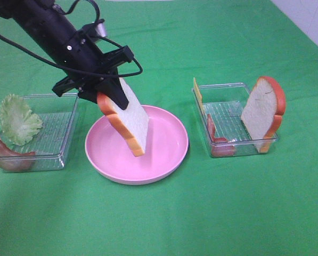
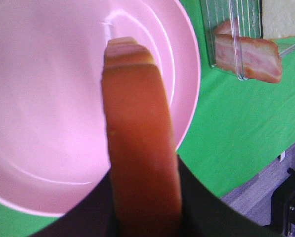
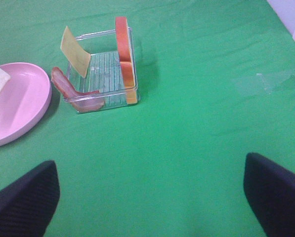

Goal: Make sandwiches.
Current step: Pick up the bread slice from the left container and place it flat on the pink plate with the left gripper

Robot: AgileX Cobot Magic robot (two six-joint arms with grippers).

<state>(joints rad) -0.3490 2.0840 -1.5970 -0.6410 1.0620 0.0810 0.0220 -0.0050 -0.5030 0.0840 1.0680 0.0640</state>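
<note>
- Exterior high view: the left fingers (image 1: 116, 92) are clenched on the crust end of a bread slice (image 1: 132, 125). The slice hangs on edge and tilted, its low corner over the pink plate (image 1: 169, 154). Whether that corner touches the plate cannot be told.
- Same view, remaining stock: the lettuce (image 1: 17, 120) and one bacon strip (image 1: 7, 154) are at the left tray (image 1: 60, 141). The cheese (image 1: 197, 93), a second bacon strip (image 1: 214, 136) and the second bread slice (image 1: 262, 112) stand in the right tray (image 1: 228, 109). Nothing is stacked yet.
- Left wrist view: the orange-brown crust (image 2: 140, 148) runs straight out from between the dark fingers (image 2: 206, 207), with the bowl of the plate (image 2: 48, 98) behind it. The grip looks square and close to the slice's end.
- Right wrist view: the right fingers (image 3: 23, 202) are released with nothing between them. They hover over the bare green bench (image 3: 187, 138), well apart from the right tray (image 3: 103, 64).
- Assessment: the step in hand appears to be laying the base slice.
- Recommendation: lower until the bottom edge rests near the plate's middle. Then tip the slice over towards flat before letting go, so it does not lean on the rim or topple off. A flat, centred base will suit the layers to follow.
</note>
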